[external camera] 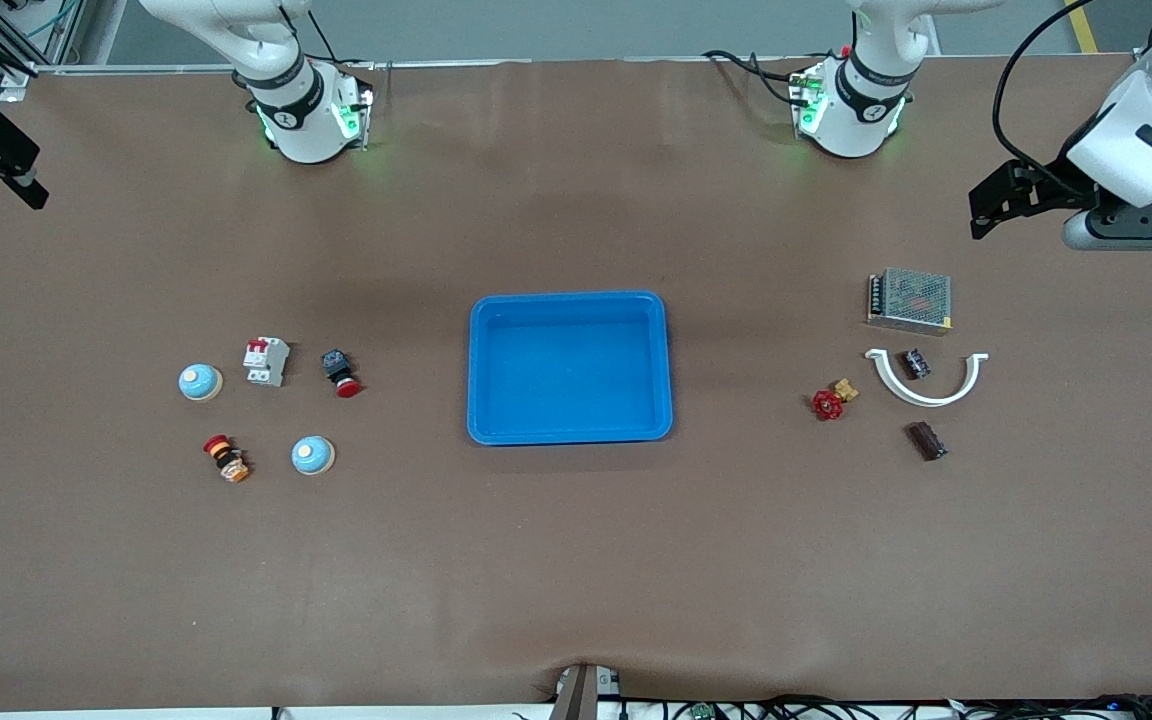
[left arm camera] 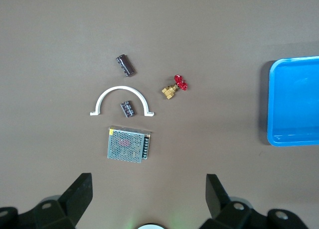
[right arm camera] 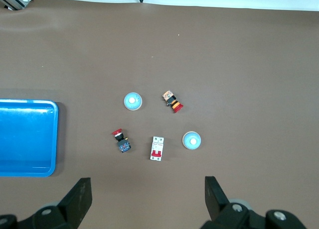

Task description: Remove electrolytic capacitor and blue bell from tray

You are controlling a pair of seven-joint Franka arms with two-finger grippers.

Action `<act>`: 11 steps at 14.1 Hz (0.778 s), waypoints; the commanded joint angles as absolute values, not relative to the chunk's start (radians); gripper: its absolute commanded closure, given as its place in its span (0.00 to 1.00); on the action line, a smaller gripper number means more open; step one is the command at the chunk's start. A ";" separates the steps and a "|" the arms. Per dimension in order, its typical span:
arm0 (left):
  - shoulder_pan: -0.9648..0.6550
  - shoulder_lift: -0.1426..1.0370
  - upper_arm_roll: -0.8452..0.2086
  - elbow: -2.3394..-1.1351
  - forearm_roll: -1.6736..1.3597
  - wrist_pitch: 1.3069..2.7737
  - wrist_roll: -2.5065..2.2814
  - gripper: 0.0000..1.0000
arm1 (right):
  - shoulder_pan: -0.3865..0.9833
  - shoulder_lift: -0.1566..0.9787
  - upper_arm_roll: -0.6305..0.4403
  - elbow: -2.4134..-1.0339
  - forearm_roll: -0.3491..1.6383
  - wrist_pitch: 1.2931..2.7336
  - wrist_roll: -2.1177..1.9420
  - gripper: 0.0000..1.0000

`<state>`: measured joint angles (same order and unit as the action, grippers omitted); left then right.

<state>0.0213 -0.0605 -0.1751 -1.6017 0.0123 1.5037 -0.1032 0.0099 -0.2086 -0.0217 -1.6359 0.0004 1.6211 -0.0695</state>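
Only the wrist views show each tool spread apart: left tool [left arm camera: 147, 196], right tool [right arm camera: 147, 196].

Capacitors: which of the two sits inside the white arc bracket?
The smaller capacitor, nearer the metal power supply, sits inside the white arc bracket. The larger capacitor lies outside it, nearer the front camera.

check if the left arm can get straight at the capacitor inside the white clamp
Probably yes from above. The left gripper hangs open over that end of the table, nothing covering the capacitor. But the white clamp arcs closely around it and the power supply lies beside, so finger room looks tight.
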 commanded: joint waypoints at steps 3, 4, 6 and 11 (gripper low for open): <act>0.026 -0.046 -0.178 -1.591 0.034 1.493 -0.095 0.00 | 0.014 -0.230 -0.025 -1.657 0.006 1.634 -0.063 0.00; 0.026 -0.046 -0.178 -1.592 0.032 1.493 -0.106 0.00 | 0.014 -0.230 -0.025 -1.657 0.003 1.632 -0.063 0.00; 0.011 -0.043 -0.183 -1.589 0.038 1.493 -0.106 0.00 | 0.014 -0.230 -0.023 -1.655 0.000 1.632 -0.064 0.00; 0.017 -0.041 -0.179 -1.580 0.044 1.493 -0.091 0.00 | 0.014 -0.230 -0.021 -1.654 -0.005 1.631 -0.064 0.00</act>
